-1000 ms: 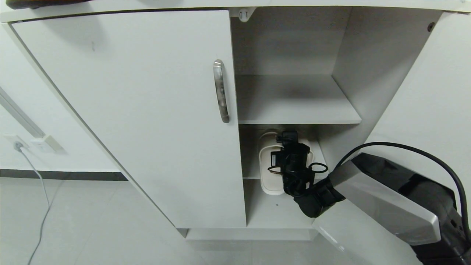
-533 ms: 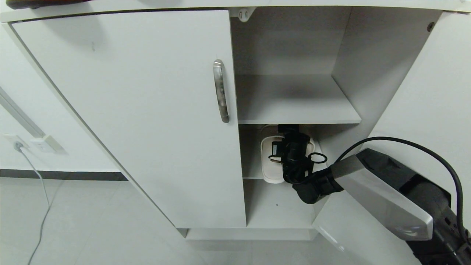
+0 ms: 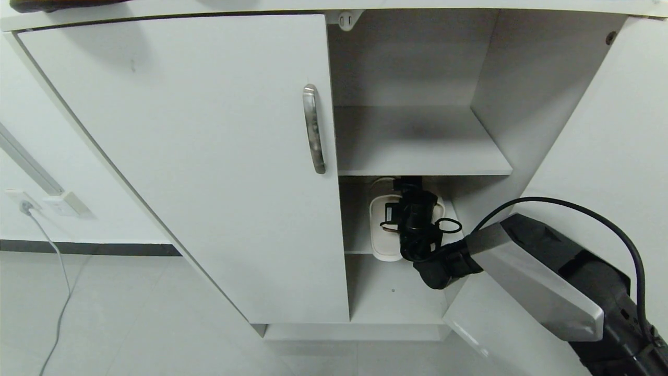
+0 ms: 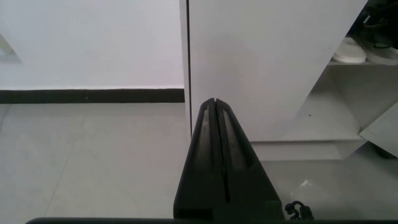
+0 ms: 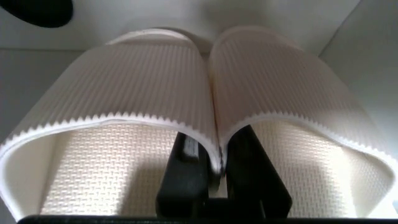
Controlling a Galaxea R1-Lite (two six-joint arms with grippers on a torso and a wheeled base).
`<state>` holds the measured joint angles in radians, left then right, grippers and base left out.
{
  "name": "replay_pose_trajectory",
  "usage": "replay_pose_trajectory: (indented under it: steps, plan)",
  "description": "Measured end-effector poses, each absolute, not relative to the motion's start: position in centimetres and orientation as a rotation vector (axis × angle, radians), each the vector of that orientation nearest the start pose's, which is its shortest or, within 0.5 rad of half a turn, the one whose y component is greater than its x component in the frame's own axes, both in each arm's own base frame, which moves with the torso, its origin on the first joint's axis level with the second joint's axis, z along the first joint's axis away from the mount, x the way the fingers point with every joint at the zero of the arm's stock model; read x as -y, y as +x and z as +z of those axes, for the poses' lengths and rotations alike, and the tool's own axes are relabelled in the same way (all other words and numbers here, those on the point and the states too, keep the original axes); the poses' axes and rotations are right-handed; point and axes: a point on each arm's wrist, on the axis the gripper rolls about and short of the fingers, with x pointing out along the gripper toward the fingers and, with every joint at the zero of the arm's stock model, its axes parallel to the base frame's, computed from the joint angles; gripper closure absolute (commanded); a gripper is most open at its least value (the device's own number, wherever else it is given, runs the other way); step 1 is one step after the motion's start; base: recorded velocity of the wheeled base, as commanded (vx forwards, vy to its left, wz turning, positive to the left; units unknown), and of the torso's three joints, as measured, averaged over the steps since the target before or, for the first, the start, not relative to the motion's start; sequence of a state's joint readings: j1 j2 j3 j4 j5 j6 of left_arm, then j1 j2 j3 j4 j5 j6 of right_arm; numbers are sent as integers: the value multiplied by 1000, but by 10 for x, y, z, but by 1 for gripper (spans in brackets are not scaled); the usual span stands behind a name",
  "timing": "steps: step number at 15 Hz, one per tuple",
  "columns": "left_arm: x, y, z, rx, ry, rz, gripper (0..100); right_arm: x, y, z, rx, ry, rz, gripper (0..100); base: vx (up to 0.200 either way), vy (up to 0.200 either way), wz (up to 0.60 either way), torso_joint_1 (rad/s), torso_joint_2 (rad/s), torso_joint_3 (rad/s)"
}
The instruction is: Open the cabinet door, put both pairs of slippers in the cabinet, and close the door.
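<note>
Right now your right gripper (image 3: 411,201) sits at lower centre of the head view, inside the cabinet (image 3: 490,94) beneath the shelf (image 3: 417,156). It is clamped on the slippers (image 3: 382,230), whose long axis runs straight ahead of it, toes inward. The right wrist view adds the grip itself: fingers (image 5: 186,168) pinching both inner edges together. Your left gripper (image 4: 215,118), pressed together, hangs outside over the floor (image 4: 93,162), farther off.

We are seeing the right gripper (image 3: 411,197) covering the middle of the white slippers (image 3: 380,231); the middle shelf (image 3: 422,169) is hiding their ends at 12 o'clock.
</note>
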<state>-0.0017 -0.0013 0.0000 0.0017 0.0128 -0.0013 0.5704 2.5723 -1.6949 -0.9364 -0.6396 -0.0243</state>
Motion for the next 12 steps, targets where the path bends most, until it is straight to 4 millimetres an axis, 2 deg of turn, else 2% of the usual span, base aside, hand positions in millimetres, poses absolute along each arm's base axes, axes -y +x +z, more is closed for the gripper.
replay_pose_trajectory:
  steps: [1,7,12]
  plan:
    - [0,-23,75,0,-1,11,100,-270,445,80,42,5,-69,0,0,0,0,0,0,0]
    - [0,-23,75,0,-1,11,100,-271,440,74,34,-1,-62,0,0,0,0,0,0,0]
    - [0,-23,75,0,2,9,100,-267,407,75,22,-14,-38,0,0,0,0,0,0,0]
